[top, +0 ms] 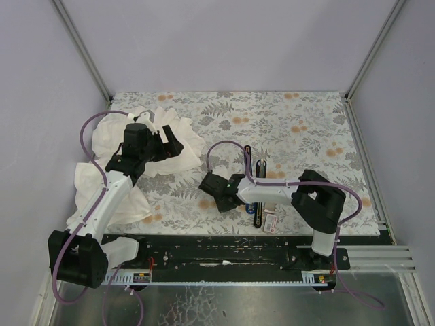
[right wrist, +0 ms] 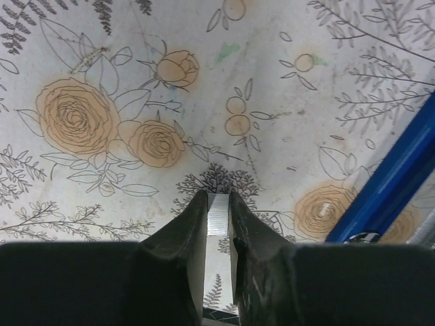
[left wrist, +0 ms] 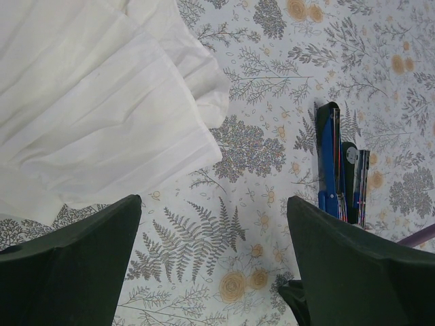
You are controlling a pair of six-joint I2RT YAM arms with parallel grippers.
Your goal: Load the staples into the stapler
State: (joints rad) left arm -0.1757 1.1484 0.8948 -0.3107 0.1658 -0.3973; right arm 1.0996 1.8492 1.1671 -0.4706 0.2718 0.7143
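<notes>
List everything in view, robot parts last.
cloth: 1, white, far-left of table
stapler: 1, blue and black, opened out, mid-table
staple box: 1, white with red label, near edge, just right of the stapler's near end
staple strip: 1, silver-grey, pinched between the right gripper's fingers
table cover: 1, white with grey and orange floral print, over the tabletop
left gripper: 1, black, open, by the cloth's edge
right gripper: 1, black, shut on the staple strip, left of the stapler
</notes>
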